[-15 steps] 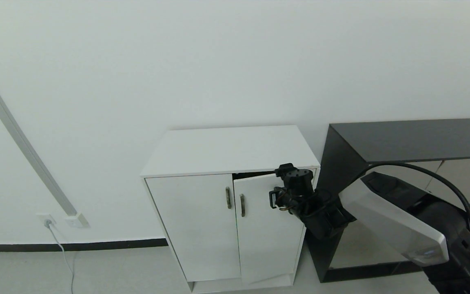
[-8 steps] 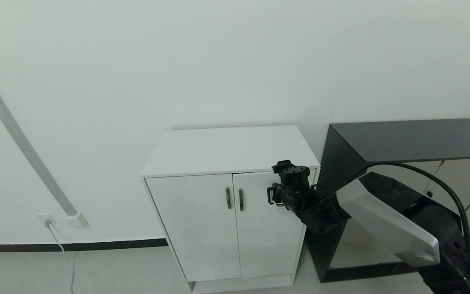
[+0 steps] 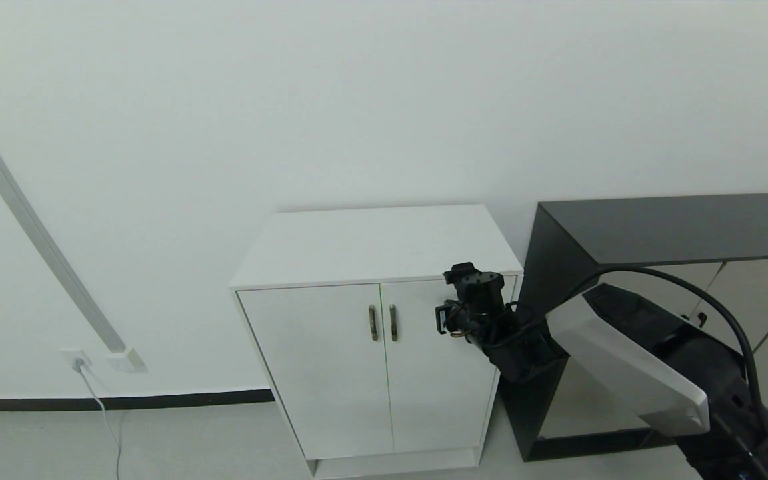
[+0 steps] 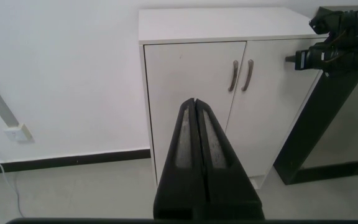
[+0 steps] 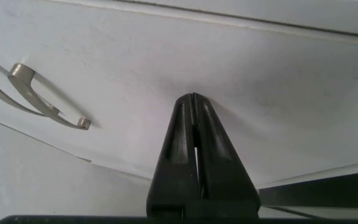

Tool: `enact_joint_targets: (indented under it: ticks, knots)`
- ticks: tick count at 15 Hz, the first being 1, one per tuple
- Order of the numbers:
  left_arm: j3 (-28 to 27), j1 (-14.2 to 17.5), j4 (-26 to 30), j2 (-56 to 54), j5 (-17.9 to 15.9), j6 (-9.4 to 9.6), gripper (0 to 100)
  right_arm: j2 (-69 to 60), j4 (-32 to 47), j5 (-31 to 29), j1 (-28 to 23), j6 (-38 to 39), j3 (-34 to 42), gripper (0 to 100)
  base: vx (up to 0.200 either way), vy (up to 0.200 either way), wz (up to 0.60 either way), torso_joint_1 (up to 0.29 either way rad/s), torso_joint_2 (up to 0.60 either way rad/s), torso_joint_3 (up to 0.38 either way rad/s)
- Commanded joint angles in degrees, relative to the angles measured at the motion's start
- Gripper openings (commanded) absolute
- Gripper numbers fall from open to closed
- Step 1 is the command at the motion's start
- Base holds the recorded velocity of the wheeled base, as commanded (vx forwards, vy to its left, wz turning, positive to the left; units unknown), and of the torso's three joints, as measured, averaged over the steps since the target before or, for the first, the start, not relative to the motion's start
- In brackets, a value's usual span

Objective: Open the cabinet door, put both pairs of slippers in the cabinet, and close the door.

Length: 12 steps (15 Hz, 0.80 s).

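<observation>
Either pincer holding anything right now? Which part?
Nothing held: left pincer shut, empty; right pincer shut, empty, tip against the right cabinet door face.

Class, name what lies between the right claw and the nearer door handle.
Only bare cabinet door. The right wrist view shows the shut right claw at that white panel, with nothing else between it and the handle.

Hidden behind shut doors (image 3: 317, 373) at the right tool (image 5: 194, 99) tip: cabinet (image 3: 371, 243) inside. Covered by that tool's wrist: right door's upper corner. Cut off below the tool: cabinet foot.
</observation>
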Motion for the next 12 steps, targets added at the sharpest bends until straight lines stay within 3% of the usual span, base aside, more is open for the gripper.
enact_joint_targets:
  ticks: [1,12]
  knots:
    - [0.0,0.0,0.0,0.1,0.0,-0.02,0,0.1,0.0,0.0,0.0,0.0,-0.1,0,0.000,0.000,0.00,0.000,0.00,0.000]
    - [0.0,0.0,0.0,0.0,0.0,-0.02,0,-0.3,0.5,-0.5,-0.6,0.1,-1.2,0,0.000,0.000,0.00,0.000,0.00,0.000]
